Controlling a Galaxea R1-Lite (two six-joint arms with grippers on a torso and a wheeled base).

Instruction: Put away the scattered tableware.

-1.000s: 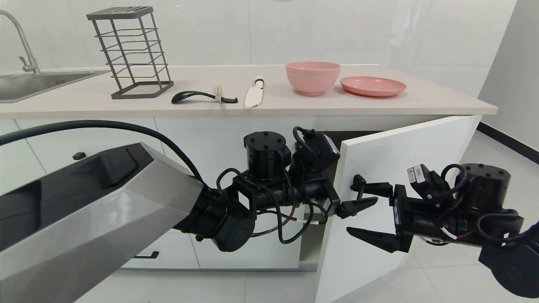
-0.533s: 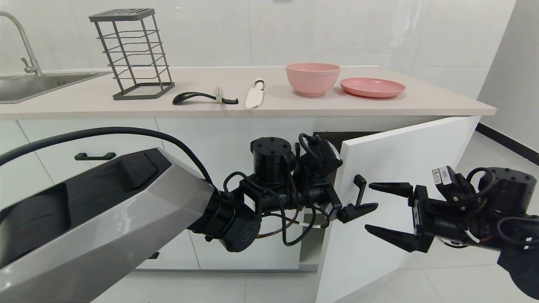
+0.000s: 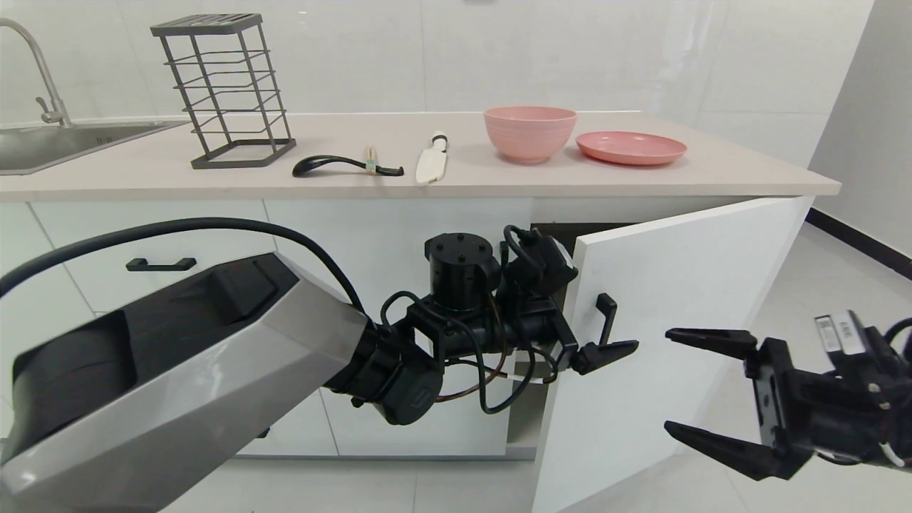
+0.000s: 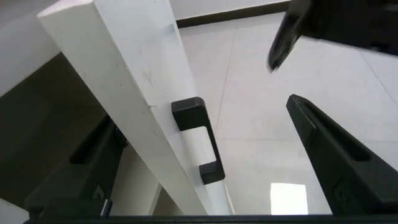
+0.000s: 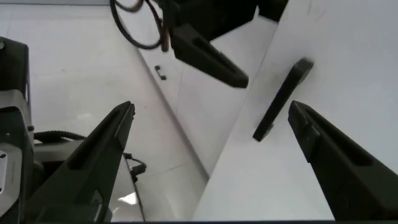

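While keeping wide left tool astride cabinet door edge, have pulled wide-open right tool rightward off handle; frees it to fetch bowl and plate from far bench

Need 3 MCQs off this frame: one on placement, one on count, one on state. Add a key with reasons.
1. Where does the pink bowl stand?
A) on the floor
B) on the countertop, beside the pink plate
C) inside the cabinet

2. How many pink dishes are on the countertop?
A) one
B) three
C) two

3. The cabinet door is:
A) open
B) shut
C) off its hinges

Key:
1. B, since the bowl and plate stand side by side on the countertop.
2. C, since the bowl and the plate are the only pink pieces.
3. A, since the door is swung out from the cabinet front.
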